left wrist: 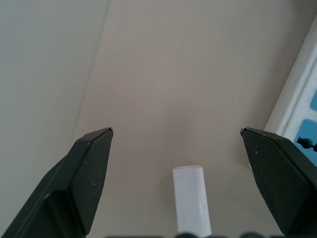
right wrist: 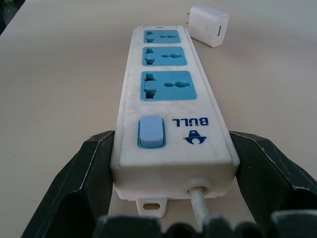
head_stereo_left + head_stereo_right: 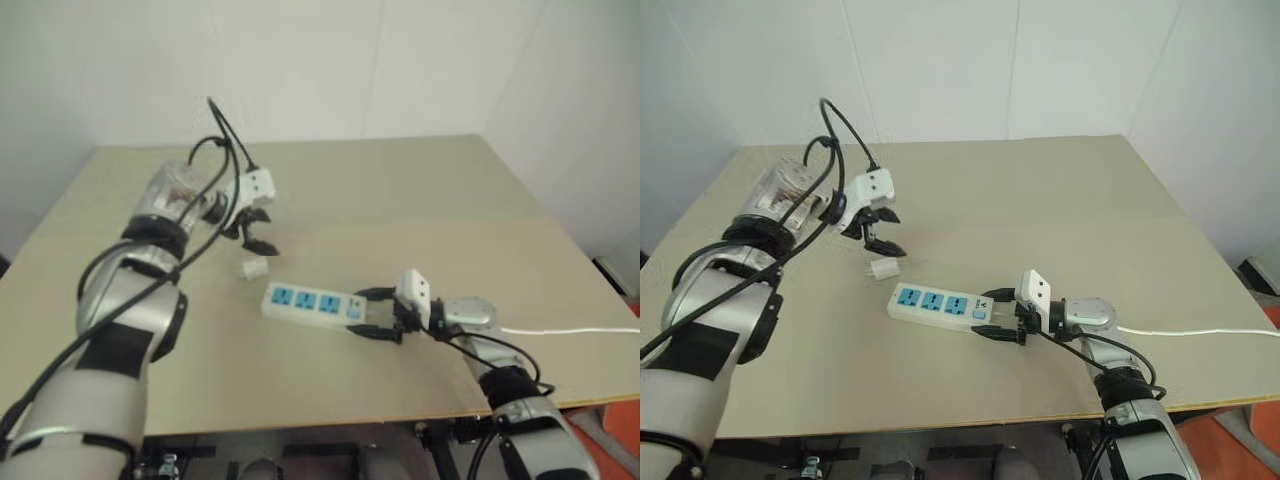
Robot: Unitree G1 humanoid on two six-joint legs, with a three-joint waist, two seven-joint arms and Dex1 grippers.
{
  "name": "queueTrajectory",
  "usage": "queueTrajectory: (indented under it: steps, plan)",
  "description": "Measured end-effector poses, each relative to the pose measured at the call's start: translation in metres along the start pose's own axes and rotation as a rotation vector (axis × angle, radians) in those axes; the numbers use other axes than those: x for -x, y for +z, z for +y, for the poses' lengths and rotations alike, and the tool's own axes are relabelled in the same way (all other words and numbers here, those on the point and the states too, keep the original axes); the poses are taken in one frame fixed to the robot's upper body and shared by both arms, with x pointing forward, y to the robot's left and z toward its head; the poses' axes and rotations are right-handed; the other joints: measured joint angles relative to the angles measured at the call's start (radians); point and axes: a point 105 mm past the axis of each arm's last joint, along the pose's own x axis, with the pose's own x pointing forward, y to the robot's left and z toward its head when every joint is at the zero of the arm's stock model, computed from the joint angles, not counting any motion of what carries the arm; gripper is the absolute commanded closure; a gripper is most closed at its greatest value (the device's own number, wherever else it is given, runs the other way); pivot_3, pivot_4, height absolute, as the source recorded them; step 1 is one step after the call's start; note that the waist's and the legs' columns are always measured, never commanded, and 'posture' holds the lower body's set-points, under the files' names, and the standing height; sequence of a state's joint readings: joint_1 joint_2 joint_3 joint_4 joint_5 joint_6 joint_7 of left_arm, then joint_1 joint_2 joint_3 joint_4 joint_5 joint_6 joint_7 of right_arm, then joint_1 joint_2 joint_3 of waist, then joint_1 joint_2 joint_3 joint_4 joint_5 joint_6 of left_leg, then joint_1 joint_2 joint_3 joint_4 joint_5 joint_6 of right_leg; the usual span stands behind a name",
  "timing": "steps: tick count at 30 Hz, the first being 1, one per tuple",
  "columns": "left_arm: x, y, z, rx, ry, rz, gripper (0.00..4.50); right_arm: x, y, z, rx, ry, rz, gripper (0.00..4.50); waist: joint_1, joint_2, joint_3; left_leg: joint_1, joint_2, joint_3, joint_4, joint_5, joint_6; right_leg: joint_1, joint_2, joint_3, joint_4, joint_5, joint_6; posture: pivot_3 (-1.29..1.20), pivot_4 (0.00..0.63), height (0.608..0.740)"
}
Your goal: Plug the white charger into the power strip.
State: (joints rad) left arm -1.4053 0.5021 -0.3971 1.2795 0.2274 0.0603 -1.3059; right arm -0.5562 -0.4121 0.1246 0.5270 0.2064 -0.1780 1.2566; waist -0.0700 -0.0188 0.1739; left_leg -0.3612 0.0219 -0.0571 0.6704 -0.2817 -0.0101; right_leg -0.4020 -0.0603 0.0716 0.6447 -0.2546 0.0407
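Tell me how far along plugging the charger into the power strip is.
Early stage. Done: the right hand is closed around the switch end of the power strip, holding it on the table. In hand: the left hand hangs open just above the charger, which lies loose beside the strip's far end. Left: grasp the charger, lift it, push it into one of the three vacant blue sockets.

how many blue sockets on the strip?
3, in a row along the power strip: nearest the switch is one, the middle, and the far one by the white charger. None appear hidden.
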Motion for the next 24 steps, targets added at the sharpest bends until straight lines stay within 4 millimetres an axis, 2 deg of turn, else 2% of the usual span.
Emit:
queueTrajectory:
  steps: [5, 24]
  plan:
    - [0.0, 0.0, 0.0, -0.065, -0.016, 0.102, 0.0, 0.0, -0.001, -0.003, 0.004, 0.001, 0.003, 1.12, 0.001, 0.0, 0.0, 0.0, 0.0, 0.0, 0.0, 0.0, 0.0, 0.0, 0.0, 0.0, 0.001, 0.0, 0.0, 0.0, 0.15, 0.74]
    - [-0.022, -0.004, -0.004, -0.083, 0.006, 0.236, 0.0, -0.002, -0.001, -0.004, 0.032, -0.02, -0.001, 1.12, 0.0, 0.0, 0.0, 0.0, -0.001, -0.001, 0.0, 0.0, 0.0, 0.0, 0.0, 0.0, 0.002, 0.0, 0.0, 0.0, 0.15, 0.74]
